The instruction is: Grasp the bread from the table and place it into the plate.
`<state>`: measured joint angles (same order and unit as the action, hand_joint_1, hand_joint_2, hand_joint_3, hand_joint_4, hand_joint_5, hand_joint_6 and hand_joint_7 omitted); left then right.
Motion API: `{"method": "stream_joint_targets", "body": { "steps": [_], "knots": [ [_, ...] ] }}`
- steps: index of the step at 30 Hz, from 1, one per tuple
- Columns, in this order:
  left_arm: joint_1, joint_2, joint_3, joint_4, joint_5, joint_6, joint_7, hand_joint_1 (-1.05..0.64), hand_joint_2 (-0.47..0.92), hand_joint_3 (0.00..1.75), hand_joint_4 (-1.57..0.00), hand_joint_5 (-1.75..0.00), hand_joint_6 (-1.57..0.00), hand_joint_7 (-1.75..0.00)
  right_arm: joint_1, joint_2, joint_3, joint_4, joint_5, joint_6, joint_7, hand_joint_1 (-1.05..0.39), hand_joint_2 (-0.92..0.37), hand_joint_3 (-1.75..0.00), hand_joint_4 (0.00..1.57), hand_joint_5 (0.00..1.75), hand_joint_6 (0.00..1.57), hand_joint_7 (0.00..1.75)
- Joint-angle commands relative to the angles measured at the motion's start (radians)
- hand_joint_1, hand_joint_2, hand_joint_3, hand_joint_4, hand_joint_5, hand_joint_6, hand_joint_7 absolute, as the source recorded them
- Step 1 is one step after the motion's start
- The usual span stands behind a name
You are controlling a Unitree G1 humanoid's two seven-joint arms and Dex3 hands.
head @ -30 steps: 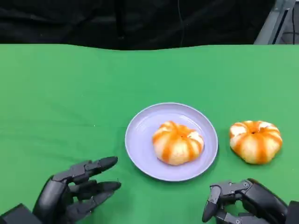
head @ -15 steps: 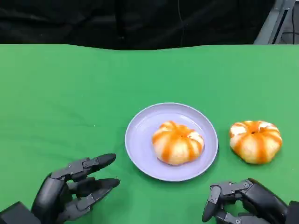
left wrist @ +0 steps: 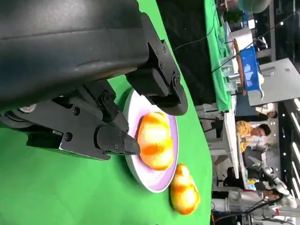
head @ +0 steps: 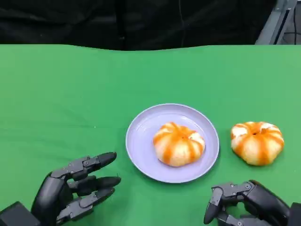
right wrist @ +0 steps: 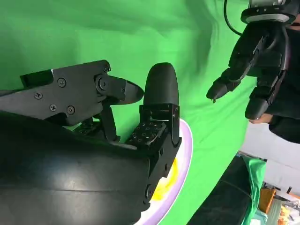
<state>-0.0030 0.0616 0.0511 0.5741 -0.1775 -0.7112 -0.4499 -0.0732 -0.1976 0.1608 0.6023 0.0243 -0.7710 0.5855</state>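
A round orange-and-white striped bread lies on the lavender plate at the table's centre. A second bread of the same kind sits on the green cloth just right of the plate. My left hand hovers low at the near left, fingers spread and pointing toward the plate, holding nothing. My right hand is at the near right, below the loose bread, fingers curled downward and empty. In the right wrist view the plate shows past my fingers, and the left hand beyond.
Green cloth covers the whole table, with wide bare room left of and behind the plate. A dark backdrop runs along the far edge. The left wrist view shows other tables and a seated person far off.
My left hand has drifted slightly down and away from me, fingers still spread. The right hand, both breads and the plate have not moved.
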Motion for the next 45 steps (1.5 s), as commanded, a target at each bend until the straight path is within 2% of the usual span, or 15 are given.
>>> {"method": "stream_joint_targets", "body": {
  "steps": [1, 26, 27, 28, 29, 30, 33, 45],
  "knots": [
    [-0.001, 0.016, 0.011, 0.009, -0.006, -0.018, -0.005, 0.01, 0.92, 0.13, -0.98, 0.0, -0.8, 0.0, 0.006, -0.018, -0.01, -0.011, 0.012, -0.001, 0.002, -0.06, -0.92, -0.47, 0.7, 1.58, 0.79, 1.07],
    [-0.012, 0.012, 0.008, 0.02, -0.009, -0.043, -0.009, 0.04, 0.92, 0.19, -1.0, 0.0, -0.81, 0.0, 0.003, -0.016, -0.01, -0.007, 0.012, -0.003, 0.0, -0.07, -0.92, -0.47, 0.7, 1.57, 0.79, 1.08],
    [-0.014, 0.006, 0.007, 0.02, -0.021, -0.045, -0.018, -0.02, 0.92, 0.4, -0.97, -0.66, -0.91, -0.52, 0.002, -0.016, -0.011, -0.005, 0.012, -0.006, 0.0, -0.06, -0.92, -0.47, 0.71, 1.58, 0.79, 1.08],
    [-0.015, 0.003, 0.006, 0.02, -0.029, -0.046, -0.025, -0.04, 0.91, 0.48, -0.89, -1.01, -0.89, -0.81, 0.001, -0.015, -0.011, -0.003, 0.012, -0.007, -0.001, -0.06, -0.92, -0.47, 0.71, 1.58, 0.79, 1.08],
    [-0.016, 0.001, 0.006, 0.021, -0.034, -0.047, -0.029, -0.05, 0.91, 0.54, -0.84, -1.23, -0.86, -1.0, 0.001, -0.015, -0.011, -0.003, 0.012, -0.008, -0.001, -0.06, -0.92, -0.48, 0.71, 1.58, 0.79, 1.08],
    [-0.016, 0.001, 0.006, 0.021, -0.035, -0.047, -0.031, -0.06, 0.9, 0.56, -0.82, -1.31, -0.85, -1.07, 0.001, -0.015, -0.011, -0.003, 0.012, -0.008, -0.001, -0.06, -0.91, -0.48, 0.71, 1.58, 0.79, 1.08],
    [-0.017, 0.0, 0.008, 0.023, -0.037, -0.048, -0.034, -0.06, 0.9, 0.58, -0.8, -1.38, -0.84, -1.14, 0.001, -0.015, -0.011, -0.003, 0.012, -0.008, -0.001, -0.06, -0.91, -0.48, 0.71, 1.59, 0.8, 1.08],
    [-0.017, -0.001, 0.01, 0.023, -0.037, -0.049, -0.037, -0.06, 0.89, 0.59, -0.8, -1.39, -0.83, -1.16, 0.001, -0.015, -0.011, -0.003, 0.012, -0.008, -0.001, -0.06, -0.9, -0.5, 0.71, 1.59, 0.8, 1.07]
  ]
}}
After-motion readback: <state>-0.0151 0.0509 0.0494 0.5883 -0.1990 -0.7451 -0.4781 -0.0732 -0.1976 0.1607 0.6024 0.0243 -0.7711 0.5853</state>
